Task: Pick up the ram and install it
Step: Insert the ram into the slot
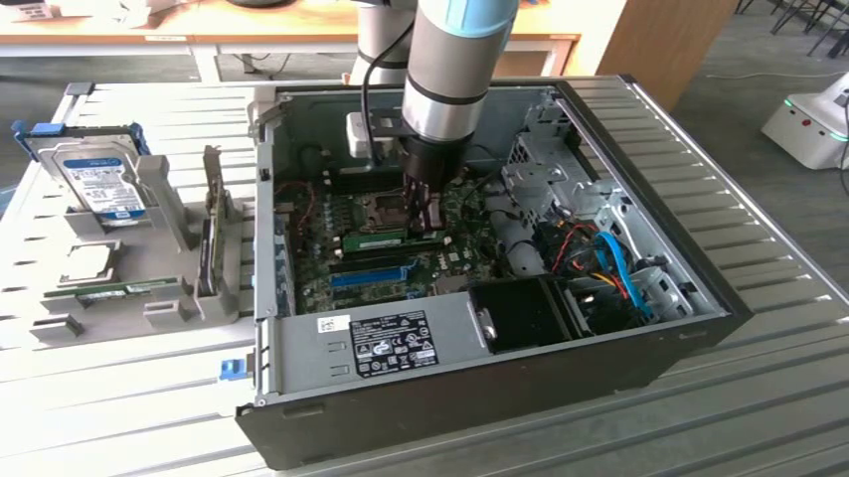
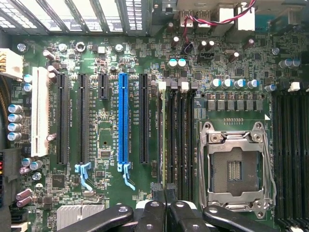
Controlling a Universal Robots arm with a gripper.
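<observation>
The ram [image 1: 393, 239] is a thin green stick standing on edge in a memory slot of the motherboard inside the open computer case [image 1: 438, 393]. From the wrist it appears edge-on as a narrow strip [image 2: 163, 130] in the slot beside the black empty slots. My gripper [image 1: 424, 221] reaches straight down from the arm onto the stick's top edge. Its two black fingertips [image 2: 157, 189] are pressed together around the ram's near end, so my gripper [image 2: 164, 189] is shut on it.
A bright-blue slot strip [image 2: 123, 121] and black card slots lie beside the ram; the silver processor socket [image 2: 236, 166] lies on its other side. On the exterior view's left, a grey holder carries a hard drive [image 1: 103, 179] and another green stick [image 1: 126, 290]. Cables fill the case's right part [image 1: 617, 268].
</observation>
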